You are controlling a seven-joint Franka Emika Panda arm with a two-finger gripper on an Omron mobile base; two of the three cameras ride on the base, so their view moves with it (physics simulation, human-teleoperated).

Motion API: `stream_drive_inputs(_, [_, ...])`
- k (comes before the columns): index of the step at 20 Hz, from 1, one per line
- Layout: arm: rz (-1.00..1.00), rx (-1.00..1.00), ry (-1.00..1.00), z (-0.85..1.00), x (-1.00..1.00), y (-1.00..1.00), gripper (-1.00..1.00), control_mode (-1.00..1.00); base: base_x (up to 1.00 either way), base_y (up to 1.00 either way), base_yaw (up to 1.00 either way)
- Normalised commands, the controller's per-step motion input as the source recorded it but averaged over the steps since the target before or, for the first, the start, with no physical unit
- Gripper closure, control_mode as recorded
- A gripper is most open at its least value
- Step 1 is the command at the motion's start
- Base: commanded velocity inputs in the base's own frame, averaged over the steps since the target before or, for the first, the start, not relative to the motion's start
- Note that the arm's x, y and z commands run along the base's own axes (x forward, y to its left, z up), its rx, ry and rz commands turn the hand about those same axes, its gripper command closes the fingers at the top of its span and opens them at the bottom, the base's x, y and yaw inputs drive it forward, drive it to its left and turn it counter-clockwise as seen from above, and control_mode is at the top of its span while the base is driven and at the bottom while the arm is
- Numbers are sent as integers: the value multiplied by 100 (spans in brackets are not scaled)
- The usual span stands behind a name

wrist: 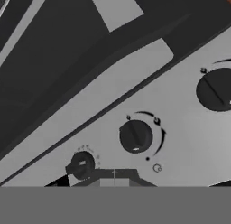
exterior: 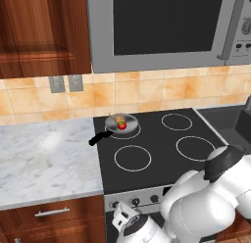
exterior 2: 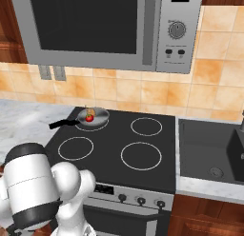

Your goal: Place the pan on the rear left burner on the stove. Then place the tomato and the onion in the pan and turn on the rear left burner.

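The pan (exterior: 128,120) (exterior 2: 99,114) sits on the rear left burner (exterior: 133,134) (exterior 2: 91,128) of the stove (exterior: 162,139) (exterior 2: 119,140), its black handle pointing left. Inside it lie the red tomato (exterior: 122,125) (exterior 2: 89,118) and, just behind, the tan onion (exterior: 117,119) (exterior 2: 90,112). My gripper (wrist: 114,173) is low in front of the stove's steel front panel (wrist: 180,128), its fingers meeting at a thin seam with nothing held. It sits just below and beside a small black knob (wrist: 82,164); a larger knob (wrist: 135,136) is right above it.
A third knob (wrist: 216,89) lies further along the panel. A marble counter (exterior: 44,158) is left of the stove and a dark sink (exterior 2: 209,154) to the right. A microwave (exterior 2: 95,25) hangs above, and my white arm (exterior: 206,198) fills the space before the stove.
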Motion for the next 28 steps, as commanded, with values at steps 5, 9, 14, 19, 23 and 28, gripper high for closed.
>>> stream_drive_inputs(5, [5, -5, -12, 0, 5, 0, 100, -100, 0, 0, 0])
stream_drive_inputs(9, [4, -4, -12, 0, 7, 0, 100, -100, 0, 0, 0])
stream_drive_inputs(14, [2, -4, -7, 0, 2, 0, 100, -100, 0, 0, 0])
stream_drive_inputs(19, [2, -2, -5, 0, 9, 0, 100, -100, 0, 0, 0])
stream_drive_inputs(23, [1, -1, -4, 0, 18, 0, 100, -100, 0, 0, 0])
stream_drive_inputs(28, [0, -1, 0, 0, 16, 0, 100, -100, 0, 0, 0])
